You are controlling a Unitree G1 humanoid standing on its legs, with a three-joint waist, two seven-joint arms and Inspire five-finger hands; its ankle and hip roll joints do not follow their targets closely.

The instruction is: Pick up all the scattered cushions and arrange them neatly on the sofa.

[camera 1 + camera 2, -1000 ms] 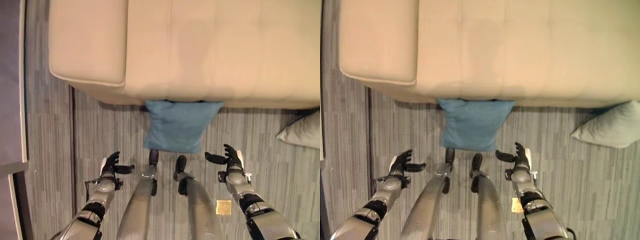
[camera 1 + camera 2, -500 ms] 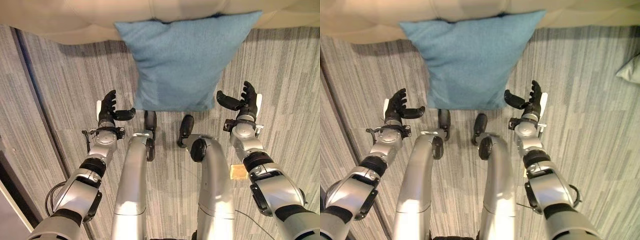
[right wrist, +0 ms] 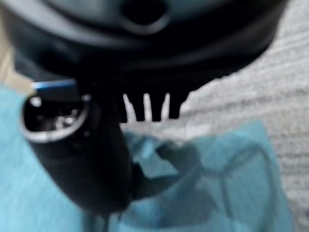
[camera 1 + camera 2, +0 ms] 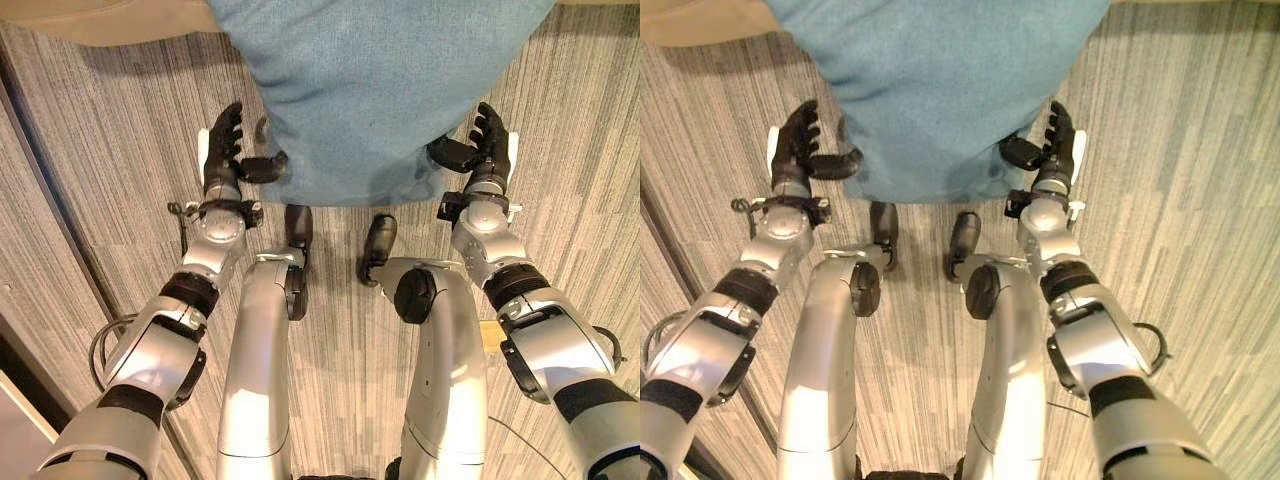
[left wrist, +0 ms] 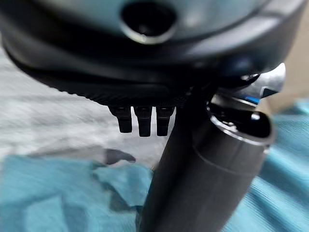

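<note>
On the striped grey floor [image 4: 90,200], at the foot of the sofa [image 4: 100,20], a blue cushion [image 4: 380,90] is seen, its upper edge against the sofa's beige base and its lower edge sagging between the two hands. Contact is made at the cushion's lower left corner by the left hand [image 4: 224,160], thumb laid across the fabric, fingers extended and spread along its side. At the lower right corner the right hand [image 4: 485,150] is placed the same way, fingers straight, thumb hooked onto the cloth. Neither hand is closed into a grip; both are held wide, bracketing the cushion. In the wrist views, blue fabric is seen just past each thumb.

Progress is judged as early: this cushion is not yet lifted, and nothing is seen arranged on the sofa. Squeezing, lifting and placing remain.
</note>
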